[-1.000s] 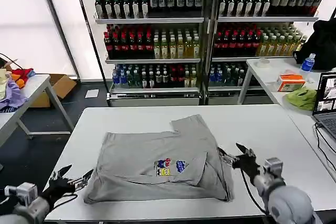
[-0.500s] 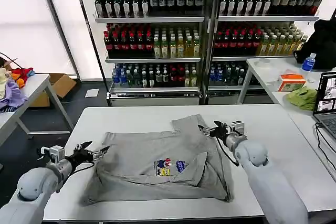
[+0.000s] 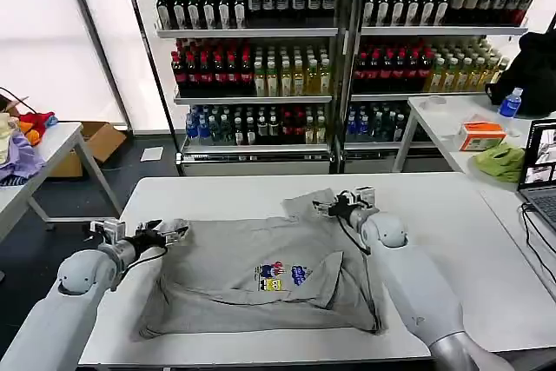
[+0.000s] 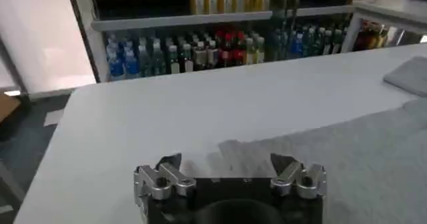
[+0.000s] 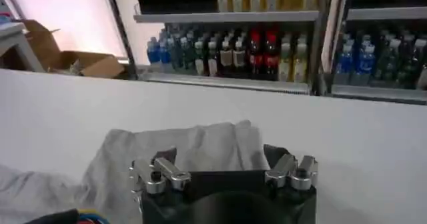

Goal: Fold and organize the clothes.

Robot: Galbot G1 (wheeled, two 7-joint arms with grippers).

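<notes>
Grey fabric of a short-sleeved shirt (image 3: 261, 275) is spread across the white table (image 3: 452, 215), its body lying flat with soft creases and its lower edge folded into a thick hem line near the table's front. A small multicoloured print (image 3: 282, 275) is seen at the chest, made of red, blue and yellow figures. One sleeve is turned up toward the far side of the table, and a diagonal fold runs down beside the print.

The left gripper (image 3: 170, 233) is held low at the shirt's far left corner; its jaws are parted wide with the cloth's corner between them, and in the left wrist view (image 4: 230, 172) the grey cloth's edge is seen just ahead of the jaws and off to one side, with bare table beyond. The right gripper (image 3: 330, 207) is placed at the upturned sleeve; its jaws are likewise spread apart and hold nothing, and in the right wrist view (image 5: 223, 169) the sleeve's rumpled end lies directly ahead of and between the two fingers (image 5: 163, 167). Whether the fingertips touch the cloth cannot be told
</notes>
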